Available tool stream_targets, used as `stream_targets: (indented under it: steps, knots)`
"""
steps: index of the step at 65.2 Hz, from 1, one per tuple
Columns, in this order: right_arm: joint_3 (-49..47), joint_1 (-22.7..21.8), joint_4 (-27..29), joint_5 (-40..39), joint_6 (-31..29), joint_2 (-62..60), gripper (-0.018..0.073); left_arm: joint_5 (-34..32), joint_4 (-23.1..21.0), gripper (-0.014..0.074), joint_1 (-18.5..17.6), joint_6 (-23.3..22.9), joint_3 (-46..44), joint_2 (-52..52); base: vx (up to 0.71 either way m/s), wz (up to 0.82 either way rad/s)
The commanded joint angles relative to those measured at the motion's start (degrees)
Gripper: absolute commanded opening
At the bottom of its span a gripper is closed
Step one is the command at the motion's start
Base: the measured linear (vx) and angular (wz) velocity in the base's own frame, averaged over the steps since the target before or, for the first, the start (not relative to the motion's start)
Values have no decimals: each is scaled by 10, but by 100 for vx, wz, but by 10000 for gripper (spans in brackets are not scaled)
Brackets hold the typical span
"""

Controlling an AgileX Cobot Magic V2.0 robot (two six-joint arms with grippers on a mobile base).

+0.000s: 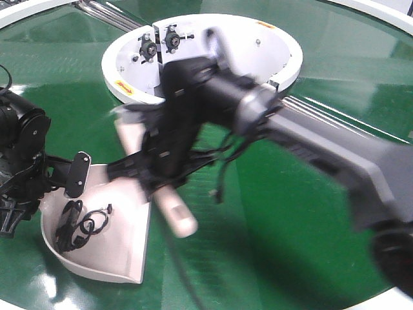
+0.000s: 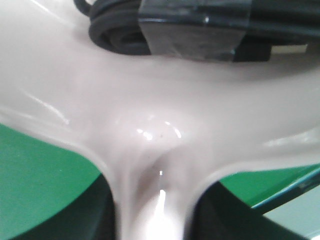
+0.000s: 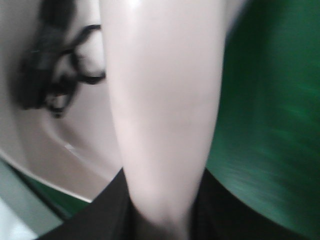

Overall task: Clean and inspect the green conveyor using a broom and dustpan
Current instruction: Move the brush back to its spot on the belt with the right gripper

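Note:
The green conveyor rings a white hub. The pale pink dustpan rests on the belt at lower left and holds a tangle of black cord-like debris. My left gripper is shut on the dustpan's handle, which runs between its jaws in the left wrist view. The pale pink broom slants along the pan's right side, blurred by motion. My right gripper is shut on the broom, with the pan to its left. The bristles are hidden.
The right arm crosses the belt from the right, in front of the hub. Metal roller strips run outward from the hub. The white outer rim borders the belt at the top and the bottom right.

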Motion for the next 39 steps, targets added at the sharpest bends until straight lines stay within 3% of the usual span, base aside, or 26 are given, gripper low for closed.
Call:
stream_targets:
  steps: [1, 14, 39]
  knots:
    - [39, -39, -41, 30, -7, -79, -4, 3, 7, -6, -3, -8, -12, -23, 0, 0]
    - [154, -120, -81, 25, -46, -161, -4, 3, 7, -6, -3, -8, -12, -23, 0, 0]
    - [345, -248, -79, -46, -140, -264, -4, 3, 7, -6, -3, -8, -12, -23, 0, 0]
